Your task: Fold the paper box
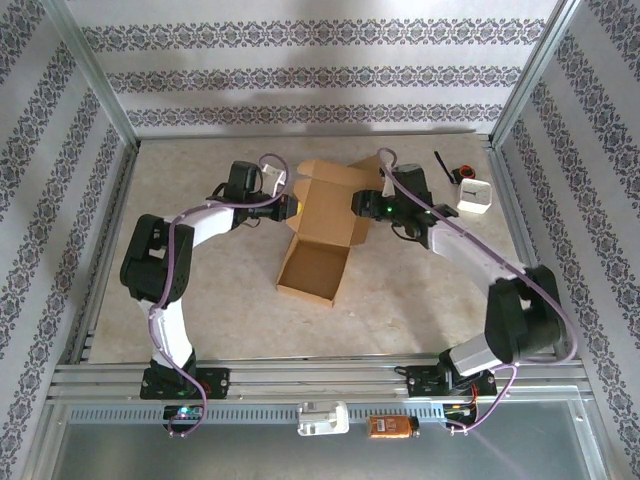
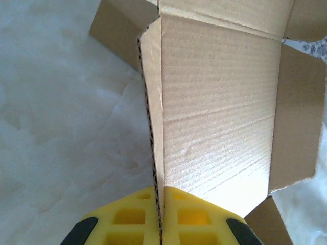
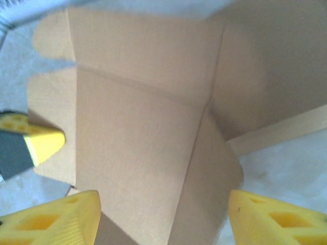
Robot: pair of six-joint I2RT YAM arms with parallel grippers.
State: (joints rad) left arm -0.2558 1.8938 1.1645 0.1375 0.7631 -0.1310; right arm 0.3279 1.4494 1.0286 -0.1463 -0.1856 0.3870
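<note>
A brown cardboard box [image 1: 322, 232] lies opened out in the middle of the table, its tray part toward me and its lid panel and flaps toward the back. My left gripper [image 1: 287, 206] is shut on the upright left side flap [image 2: 153, 117]; the yellow fingers [image 2: 134, 217] pinch the flap's corrugated edge. At the lid's right side my right gripper [image 1: 362, 203] is open, its yellow fingertips [image 3: 59, 217] standing on either side of a folded cardboard flap [image 3: 207, 173] without closing on it. The left gripper's finger [image 3: 36, 143] shows at the lid's left edge.
A small white box [image 1: 475, 194] with a red and black item and a thin black stick [image 1: 441, 167] sits at the back right. Metal frame rails [image 1: 510, 120] and patterned walls [image 1: 300, 75] ring the table. An orange item [image 1: 390, 427] lies on the front ledge.
</note>
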